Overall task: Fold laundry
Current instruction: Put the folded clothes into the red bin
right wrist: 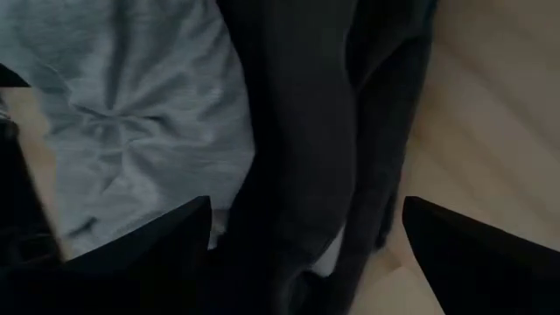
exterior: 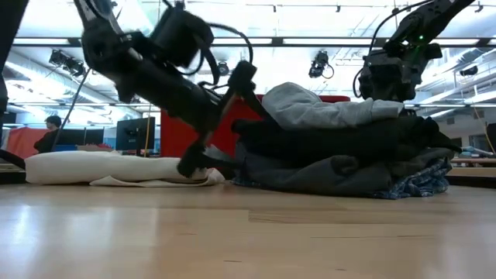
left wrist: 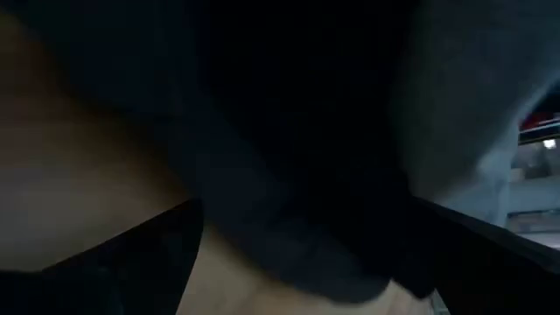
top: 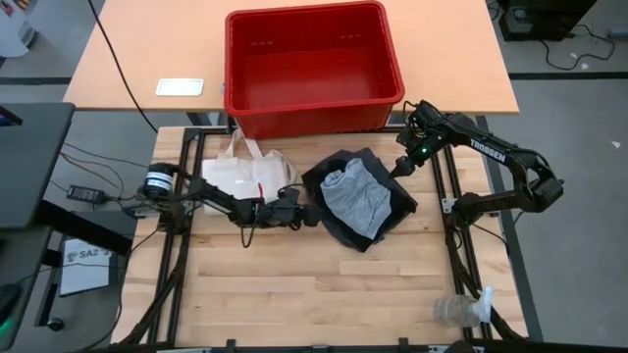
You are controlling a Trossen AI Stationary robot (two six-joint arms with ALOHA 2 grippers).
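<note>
So the laundry is a stack in the middle of the wooden table [top: 294,294]: a rumpled light grey T-shirt [top: 355,199] on top of a folded black garment [top: 392,201], with dark grey cloth [exterior: 341,174] and a blue-and-white plaid piece [exterior: 422,184] peeking out at the bottom in the low view. The left gripper [top: 312,217] is down at table level, right at the left edge of the pile, fingers spread wide with nothing clamped. The right gripper [top: 400,167] hovers over the far right corner of the stack, jaws also wide and empty.

What worries me: the grey shirt is just a loose heap up there. If the left fingers shove in low, I'd guess the whole stack slides or the shirt rolls off. A cream canvas tote bag [top: 245,175] lies right under the left arm and could get dragged along. The red plastic bin [top: 312,64] sits behind the pile.
</note>
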